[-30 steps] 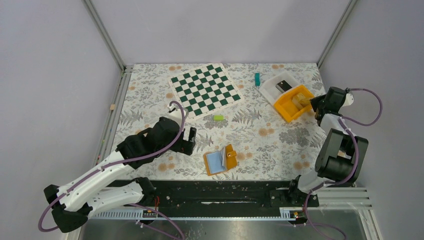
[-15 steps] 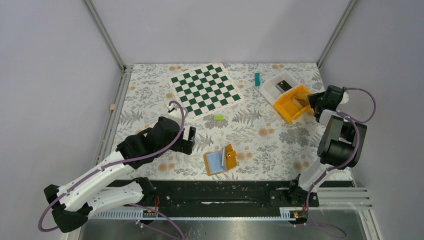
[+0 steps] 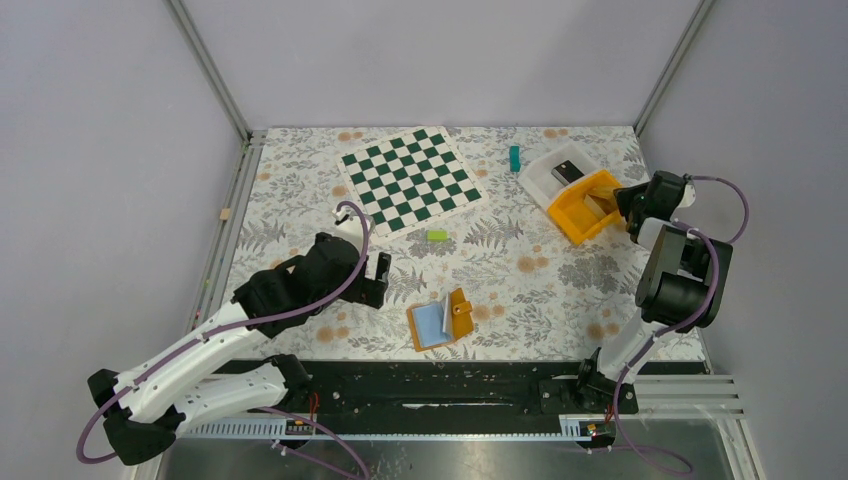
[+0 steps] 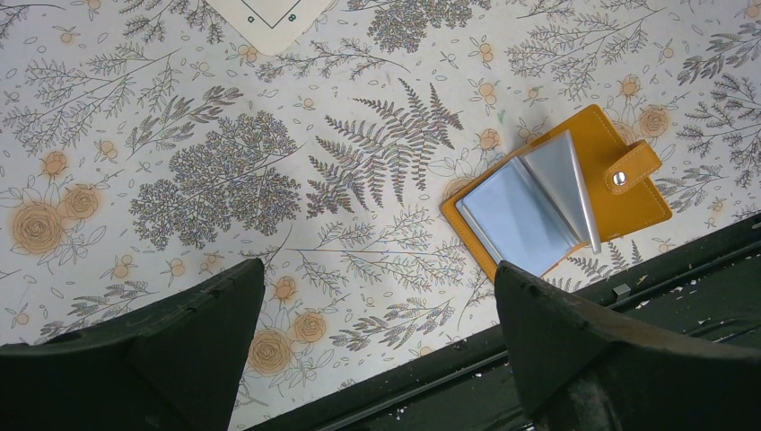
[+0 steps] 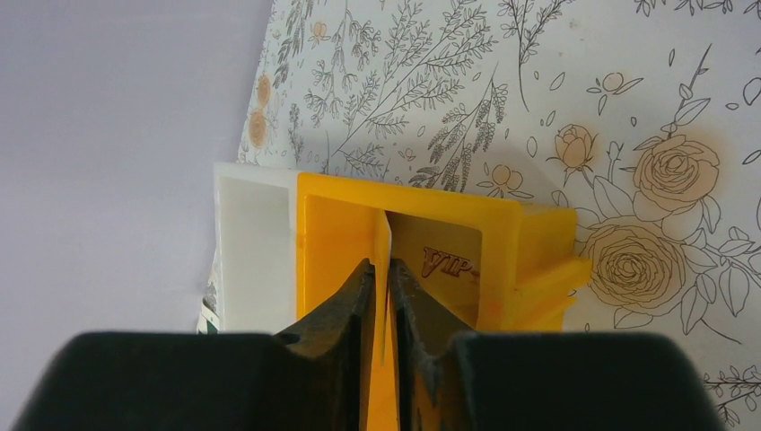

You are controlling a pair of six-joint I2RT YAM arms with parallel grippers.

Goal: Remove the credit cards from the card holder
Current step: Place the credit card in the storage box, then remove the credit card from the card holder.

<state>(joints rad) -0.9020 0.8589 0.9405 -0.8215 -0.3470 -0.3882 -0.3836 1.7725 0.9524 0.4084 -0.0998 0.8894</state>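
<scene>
So the only real change in the last second is on the right: the right arm (image 3: 672,285) has pulled its elbow in by the right edge of the table (image 3: 540,285). That nudged the right gripper (image 5: 382,269) a touch further over the orange bin (image 3: 570,222) at the far right corner. Its jaws were pressed together and have just started to part. There's a card (image 5: 387,238) standing on edge in the slit between them, and we honestly can't tell if it's still pinched or already loose. We read that as the drop-off: one card is about to land in the bin, and then it's back for more. Nothing else budged. The left arm (image 3: 200,360) hasn't moved, and the left gripper (image 4: 377,269) is spread wide with nothing in it, hanging just left of the card holder (image 3: 461,312). The holder lies open at the middle of the near edge, with light-blue cards (image 3: 432,323) still in it. Counting, big to small, we get:
- two arms
- one chessboard (image 3: 410,180) along the far edge
- one white bin (image 3: 540,178) touching the one orange bin
- one card holder, showing two blue leaves, though how many cards that makes we can't say
- one card (image 5: 449,262) marked VIP already lying in the orange bin, plus the one between the jaws
- one teal block (image 3: 515,158) by the far edge
- one small green block (image 3: 436,236) just near of the chessboard
</scene>
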